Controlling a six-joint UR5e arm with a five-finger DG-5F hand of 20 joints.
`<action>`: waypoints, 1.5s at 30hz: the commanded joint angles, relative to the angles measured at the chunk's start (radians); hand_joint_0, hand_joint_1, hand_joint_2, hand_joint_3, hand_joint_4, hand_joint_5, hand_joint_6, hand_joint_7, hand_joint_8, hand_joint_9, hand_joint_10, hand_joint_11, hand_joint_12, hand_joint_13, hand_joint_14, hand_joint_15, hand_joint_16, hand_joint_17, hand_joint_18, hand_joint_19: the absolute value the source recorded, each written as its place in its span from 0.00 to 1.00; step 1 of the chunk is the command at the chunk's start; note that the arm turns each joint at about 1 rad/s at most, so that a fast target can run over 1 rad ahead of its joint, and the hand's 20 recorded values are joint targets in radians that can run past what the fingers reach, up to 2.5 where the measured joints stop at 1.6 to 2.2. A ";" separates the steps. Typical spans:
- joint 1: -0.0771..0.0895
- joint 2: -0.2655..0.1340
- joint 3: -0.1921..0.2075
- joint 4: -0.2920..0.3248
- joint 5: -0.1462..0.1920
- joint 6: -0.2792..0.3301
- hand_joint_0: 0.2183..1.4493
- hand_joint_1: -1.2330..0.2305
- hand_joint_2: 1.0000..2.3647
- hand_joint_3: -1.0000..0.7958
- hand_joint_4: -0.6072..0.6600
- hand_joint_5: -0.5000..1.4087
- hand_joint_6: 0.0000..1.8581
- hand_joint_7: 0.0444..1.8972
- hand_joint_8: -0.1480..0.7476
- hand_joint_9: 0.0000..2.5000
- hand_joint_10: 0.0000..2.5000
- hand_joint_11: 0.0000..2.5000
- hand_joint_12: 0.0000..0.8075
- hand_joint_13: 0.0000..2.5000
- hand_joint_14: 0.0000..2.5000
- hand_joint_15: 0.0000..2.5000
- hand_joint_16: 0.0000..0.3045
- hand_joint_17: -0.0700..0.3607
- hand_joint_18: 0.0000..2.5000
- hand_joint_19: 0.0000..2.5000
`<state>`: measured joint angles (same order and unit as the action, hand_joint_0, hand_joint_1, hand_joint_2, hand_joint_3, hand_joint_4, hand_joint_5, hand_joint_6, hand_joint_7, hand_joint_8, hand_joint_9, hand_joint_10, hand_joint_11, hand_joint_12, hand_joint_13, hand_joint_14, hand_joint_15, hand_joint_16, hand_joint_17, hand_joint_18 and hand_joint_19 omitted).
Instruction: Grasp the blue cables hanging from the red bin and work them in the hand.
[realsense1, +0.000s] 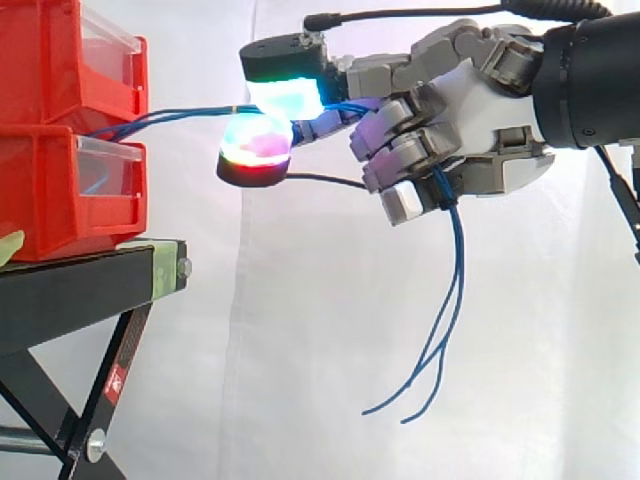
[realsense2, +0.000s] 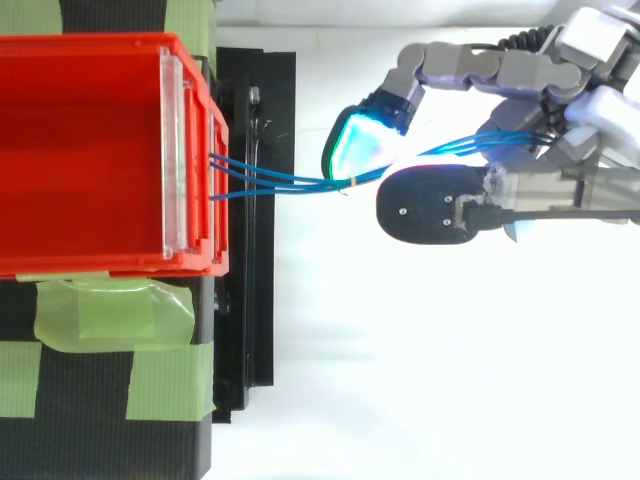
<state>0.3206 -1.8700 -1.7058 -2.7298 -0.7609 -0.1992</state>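
Two red plastic bins sit one on top of the other at the left: the top bin (realsense1: 45, 60) and the bottom bin (realsense1: 45, 195). They are boxy and shiny. Each has a clear see-through strip (realsense1: 112, 40) across its front. Both rest on one black metal stand (realsense1: 80, 285) with slanted legs. Pale green tape (realsense2: 110, 310) is stuck on it in wrinkly patches. One white cloth curtain (realsense1: 300, 330) hangs far behind.

One robot hand (realsense1: 480, 100) comes in from the right. It is grey and white, hard and knobby. Its fingers are curled tight round the blue cables (realsense2: 290, 180), so it is holding them. Two fat fingertips (realsense1: 285, 98) glow. The upper one is cyan and green, and the lower one is pink, green and red. The cables run between them.

From above I count three cables, thin and smooth. They come out of the front of the bins, about where the top bin meets the bottom one. They stretch almost level to the right, out past the stand and into the hand. Below the curled fingers they hang down loose in the air, bending a little at the ends.
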 joint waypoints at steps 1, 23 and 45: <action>0.000 0.000 0.000 0.001 0.000 -0.005 0.60 0.44 0.02 0.42 0.63 0.43 0.00 0.68 0.76 0.71 1.00 1.00 0.88 0.81 1.00 0.79 0.78 0.58 1.00 0.26; 0.000 0.000 0.000 0.001 0.000 -0.005 0.57 0.44 0.02 0.39 0.67 0.48 0.00 0.73 0.76 0.71 1.00 1.00 0.88 0.81 1.00 0.79 0.78 0.58 1.00 0.26; 0.000 0.000 0.000 0.010 -0.001 -0.042 0.58 0.43 0.01 0.17 0.70 0.50 0.00 0.71 0.76 0.71 1.00 1.00 0.88 0.81 1.00 0.79 0.78 0.58 1.00 0.26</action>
<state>0.3206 -1.8700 -1.7058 -2.7226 -0.7623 -0.2361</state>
